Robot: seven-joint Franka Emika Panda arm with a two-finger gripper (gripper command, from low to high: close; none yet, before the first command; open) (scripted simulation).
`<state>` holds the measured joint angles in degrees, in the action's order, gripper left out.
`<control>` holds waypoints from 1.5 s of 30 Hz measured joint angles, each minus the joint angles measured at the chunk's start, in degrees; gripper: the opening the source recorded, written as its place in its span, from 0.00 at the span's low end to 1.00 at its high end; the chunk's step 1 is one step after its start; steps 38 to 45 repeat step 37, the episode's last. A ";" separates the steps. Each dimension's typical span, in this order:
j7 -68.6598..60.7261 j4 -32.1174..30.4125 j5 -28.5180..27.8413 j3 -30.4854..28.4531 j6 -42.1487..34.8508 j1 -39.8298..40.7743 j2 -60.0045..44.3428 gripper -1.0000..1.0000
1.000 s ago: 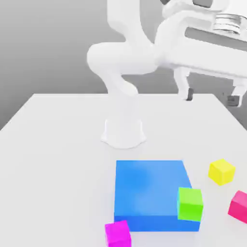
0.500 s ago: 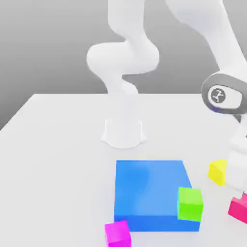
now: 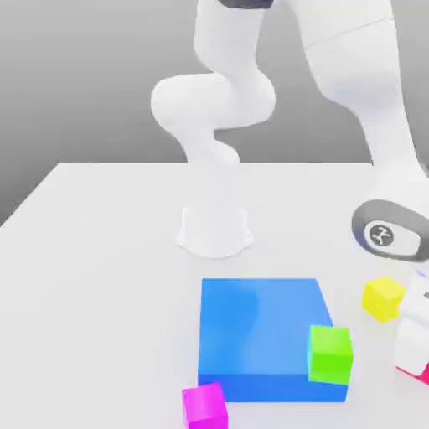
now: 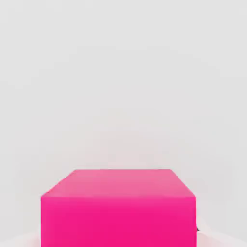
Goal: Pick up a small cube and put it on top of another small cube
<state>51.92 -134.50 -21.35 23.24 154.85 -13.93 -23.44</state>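
Claw [image 3: 414,356] down at the exterior view's right, pointing towards the table [image 3: 100,293]; it is closed as far as the pinkish-red cube [image 4: 118,222] allows, gripping that cube between its fingers; whether the cube has left the table, I cannot tell. That cube lies at the near right of the scene, mostly hidden behind the claw in the exterior view; the yellow cube [image 3: 383,299] sits just beyond it, farther from the viewer and a little to the left, partly covered by the claw.

Left of these is the wide blue block [image 3: 260,327], flat on the table; the green cube [image 3: 330,355] appears to rest on its near right corner; the magenta cube [image 3: 205,408] is by its near left corner; the arm's white base [image 3: 214,230] stands on the far side, beyond the block.
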 joint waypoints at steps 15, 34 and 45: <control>10.09 9.13 13.99 -9.56 -15.84 11.85 2.19 0.00; 42.24 -4.47 20.22 -21.41 0.05 17.54 7.60 1.00; 42.24 -4.47 20.22 -21.41 0.05 17.54 7.60 1.00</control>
